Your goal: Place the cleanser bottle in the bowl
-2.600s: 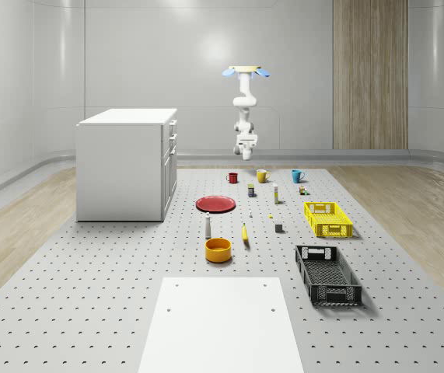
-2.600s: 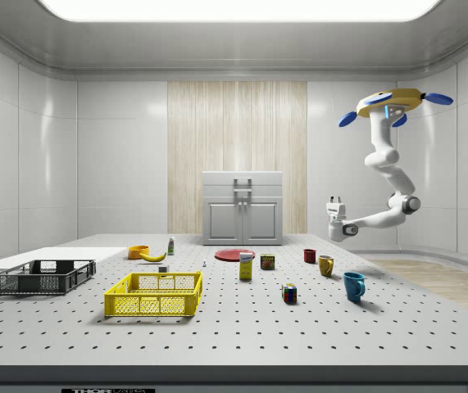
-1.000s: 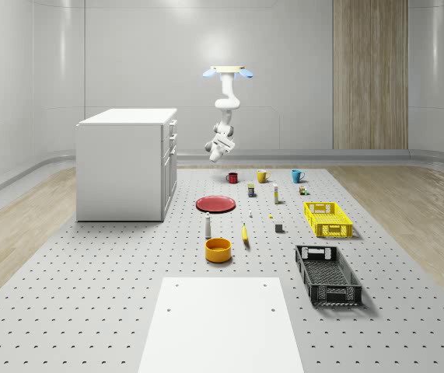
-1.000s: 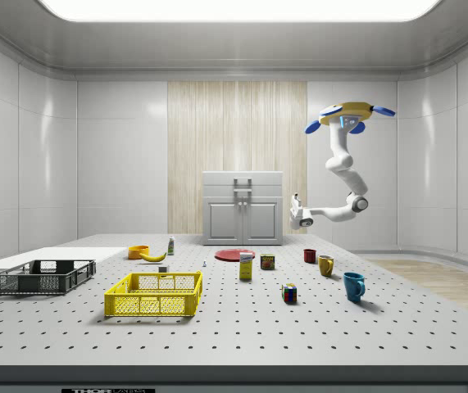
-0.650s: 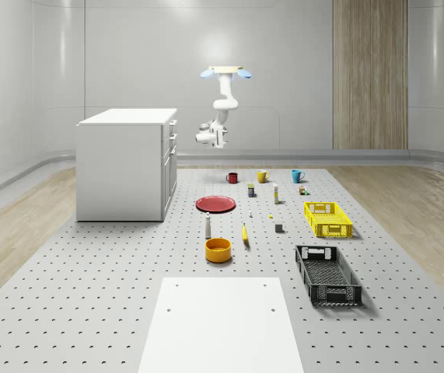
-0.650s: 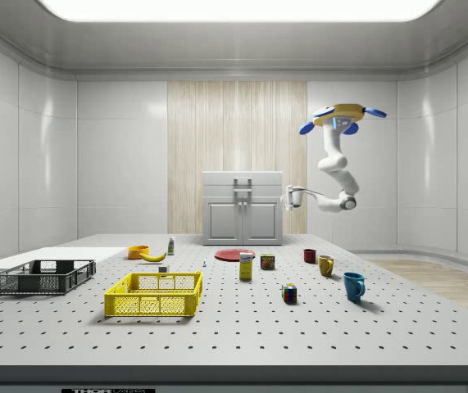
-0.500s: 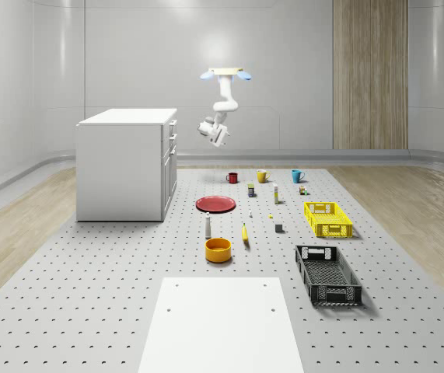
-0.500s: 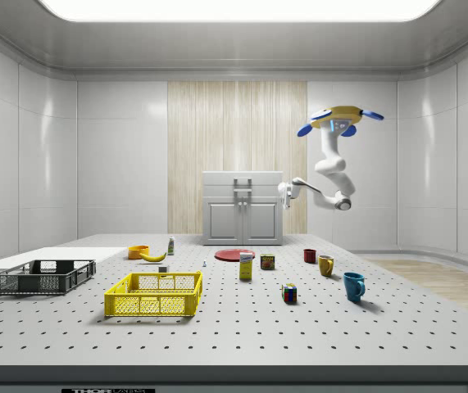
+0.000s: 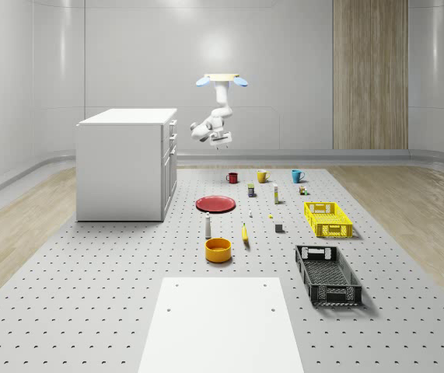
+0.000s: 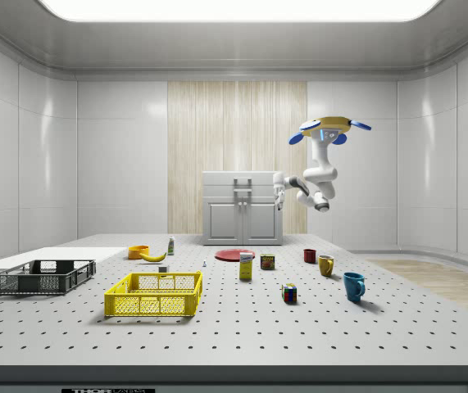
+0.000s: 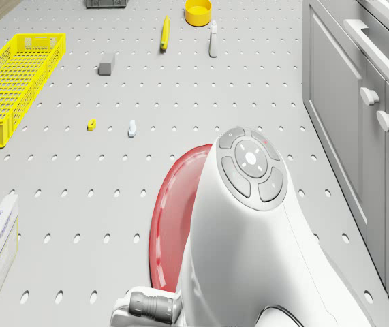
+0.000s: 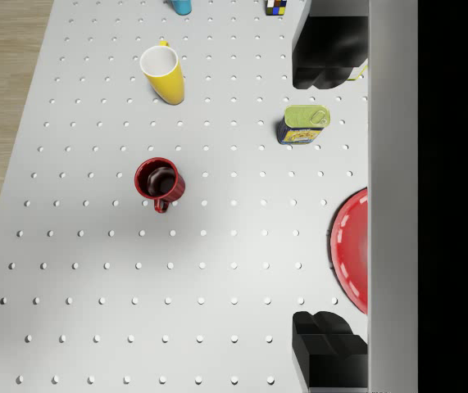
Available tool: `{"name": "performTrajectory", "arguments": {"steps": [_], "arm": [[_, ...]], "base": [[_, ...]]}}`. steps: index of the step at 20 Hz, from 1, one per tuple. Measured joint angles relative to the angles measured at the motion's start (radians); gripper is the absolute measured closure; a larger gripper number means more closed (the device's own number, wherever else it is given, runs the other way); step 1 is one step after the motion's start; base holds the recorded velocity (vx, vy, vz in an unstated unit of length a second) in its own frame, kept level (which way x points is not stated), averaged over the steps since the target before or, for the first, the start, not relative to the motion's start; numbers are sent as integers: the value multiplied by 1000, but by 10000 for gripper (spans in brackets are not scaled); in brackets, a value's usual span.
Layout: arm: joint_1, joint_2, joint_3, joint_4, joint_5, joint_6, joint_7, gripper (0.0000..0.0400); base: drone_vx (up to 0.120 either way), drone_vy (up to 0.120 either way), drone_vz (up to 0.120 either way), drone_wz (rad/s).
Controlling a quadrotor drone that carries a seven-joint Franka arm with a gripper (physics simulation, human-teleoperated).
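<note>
Beside cleanser bottle point(image 9: 208, 226): bowl point(image 9: 218, 249), banana point(image 9: 245, 233).

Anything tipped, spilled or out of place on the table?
Nothing stands out: white cleanser bottle upright beside the orange bowl, mugs upright. The drone hovers near the white cabinet, end effector open, empty.

Matt perforated table point(image 9: 89, 295); glossy red plate point(image 9: 215, 203); wood-panelled wall point(image 9: 369, 74).

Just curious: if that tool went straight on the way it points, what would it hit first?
Likely the tool meets the bare perforated grey tabletop between the dark red mug and round red plate; depth is unclear. The drone hovers beside the white cabinet.
</note>
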Motion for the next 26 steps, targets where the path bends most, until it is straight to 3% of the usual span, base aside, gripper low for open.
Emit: {"name": "performTrajectory", "arguments": {"steps": [4, 9, 26], "arm": [[-75, -34, 36, -10, -31, -24, 49, 0], [-124, -69, 62, -12, -38, -26, 84, 0], [-182, -163, 104, -8, 0, 38, 132, 0]], "base": [[120, 0, 0, 0], [120, 0, -104, 0], [120, 0, 0, 0]]}}
